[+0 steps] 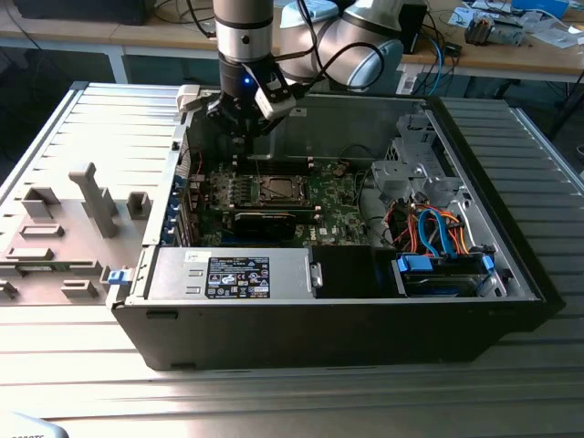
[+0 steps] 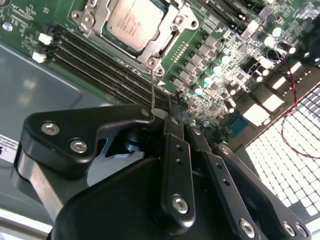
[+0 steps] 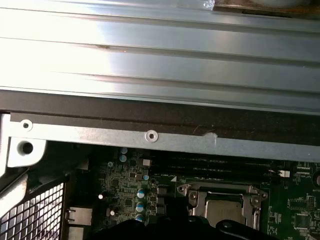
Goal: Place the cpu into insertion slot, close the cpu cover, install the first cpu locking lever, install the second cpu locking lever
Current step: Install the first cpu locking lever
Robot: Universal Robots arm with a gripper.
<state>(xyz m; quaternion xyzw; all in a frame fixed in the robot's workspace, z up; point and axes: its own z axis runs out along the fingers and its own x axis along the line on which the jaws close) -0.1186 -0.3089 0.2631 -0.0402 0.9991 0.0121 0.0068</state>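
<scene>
The cpu (image 2: 134, 22) is seen already seated in the insertion slot (image 2: 150, 52), a pale, dull metallic square lying flat within the silvery frame of the cpu cover (image 2: 102, 20), which appears folded down around it. In the second wrist view a thin wire lever (image 2: 152, 85) is seen rising from the socket's corner towards the pincer (image 2: 176, 107), whose 2 black fingers (image 2: 172, 120) are drawn together with almost no gap. The wire reaches the fingers' base, but whether it is actually gripped cannot be told.

The step in hand is judged to be the installing of a locking lever, the first 2 steps being done. A careful push of the springy wire down and under its catch would be called for, with little sideways slip allowed.

In the exterior view the pincer (image 1: 239, 128) hangs just above the green motherboard (image 1: 319, 196) inside the open dark computer case (image 1: 347, 328), which lies on a ribbed metal table (image 1: 55, 338). The board is crowded with small capacitors and matte black memory slots (image 2: 100, 65).
</scene>
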